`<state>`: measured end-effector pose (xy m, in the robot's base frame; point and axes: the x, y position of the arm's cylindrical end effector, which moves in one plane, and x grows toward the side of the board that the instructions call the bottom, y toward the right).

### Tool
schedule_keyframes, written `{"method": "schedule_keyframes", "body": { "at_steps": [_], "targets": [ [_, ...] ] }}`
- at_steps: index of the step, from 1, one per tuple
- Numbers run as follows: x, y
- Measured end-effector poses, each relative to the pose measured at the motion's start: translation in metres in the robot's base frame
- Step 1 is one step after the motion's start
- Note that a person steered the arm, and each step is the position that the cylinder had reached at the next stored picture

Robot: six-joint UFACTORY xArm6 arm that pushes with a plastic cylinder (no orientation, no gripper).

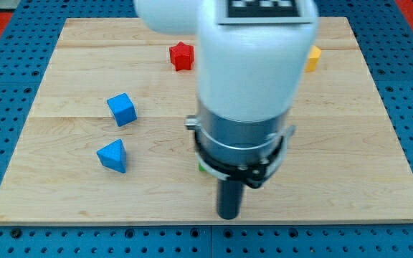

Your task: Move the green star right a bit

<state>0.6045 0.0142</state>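
The green star is almost wholly hidden behind the arm; only a small green sliver [202, 168] shows at the left edge of the arm's grey collar, near the view's bottom centre. My tip [229, 216] is at the lower end of the dark rod, near the board's bottom edge. It sits just below and to the right of the green sliver. Whether the tip touches the star cannot be told.
A red star [181, 56] lies at the top centre. A yellow block [312, 59] peeks out to the arm's right at the top. A blue cube [122, 109] and a blue triangular block [113, 155] lie on the left. The wooden board [350, 143] rests on a blue pegboard.
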Motion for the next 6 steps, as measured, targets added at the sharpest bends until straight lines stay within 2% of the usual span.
{"method": "schedule_keyframes", "body": {
  "at_steps": [1,2,3,4,6],
  "targets": [
    [-0.019,-0.031],
    [-0.059,-0.05],
    [-0.082,-0.1],
    [-0.085,-0.101],
    [-0.085,-0.057]
  ]
}}
